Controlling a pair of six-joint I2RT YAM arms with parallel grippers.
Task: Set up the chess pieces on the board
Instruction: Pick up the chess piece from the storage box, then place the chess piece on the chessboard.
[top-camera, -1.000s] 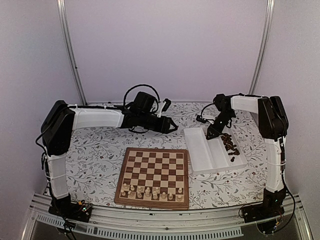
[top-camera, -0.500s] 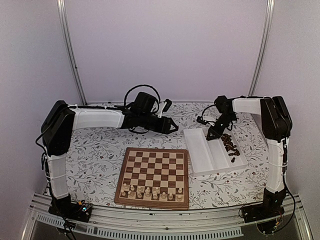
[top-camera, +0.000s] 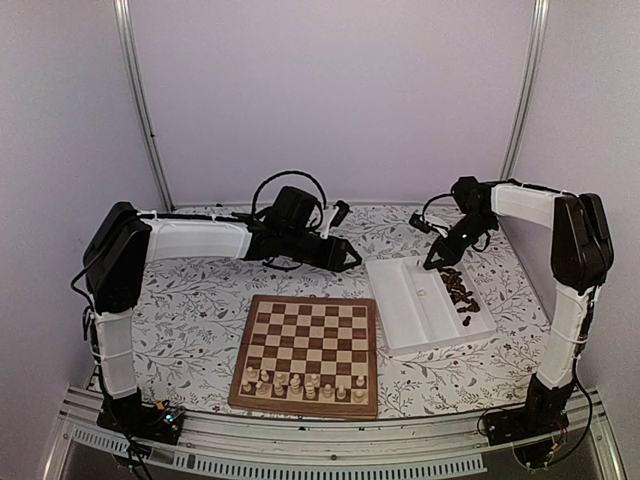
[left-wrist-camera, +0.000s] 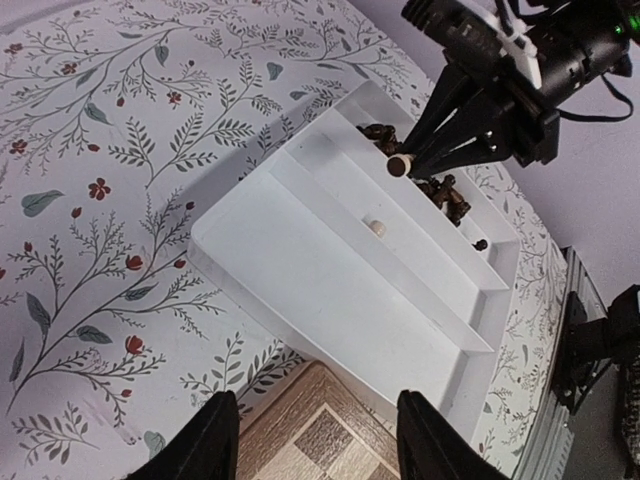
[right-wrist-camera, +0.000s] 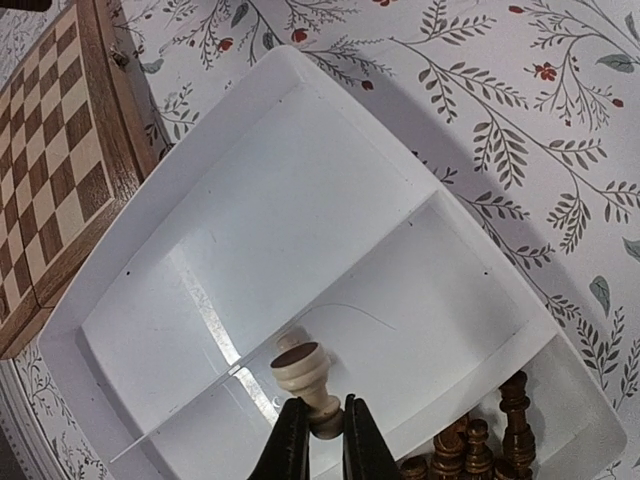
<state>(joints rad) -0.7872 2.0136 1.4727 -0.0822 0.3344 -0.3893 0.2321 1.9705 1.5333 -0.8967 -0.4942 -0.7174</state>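
Over the far end of the tray (top-camera: 400, 325), pinches a pale piece (right-wrist-camera: 305, 372) in the right gripper (right-wrist-camera: 320, 432), with jaws pressed together on the narrow top end and the round base pointing out beyond the fingertips, clear above the tray floor

Could slip from here: smooth turned wood, a rounded head between two thin hard fingers, with the heavier base outside the grip. Might pivot or drop at any jolt on the way to the board (top-camera: 308, 350), just beside the tray's left long wall. Held by the end and tilted, so could land askew and topple the pale pieces (top-camera: 300, 382) crowded on the board rows level with the tray's near end

Left of the tray's far corner, hovers with the left gripper (left-wrist-camera: 315, 445) spread and nothing between. Could cross paths over the board

White moulded plastic for the tray, glossy, thin straight walls, two dividers. In its right compartment, dark pieces (top-camera: 460, 290) heaped, lathe-turned, shiny brown. Beside that heap, a small pale thing (left-wrist-camera: 377, 228), too small to name. Flat wooden board, tan and brown squares, brown border. Under the tray, a tablecloth (top-camera: 200, 300) of soft look, printed with leaves and flowers
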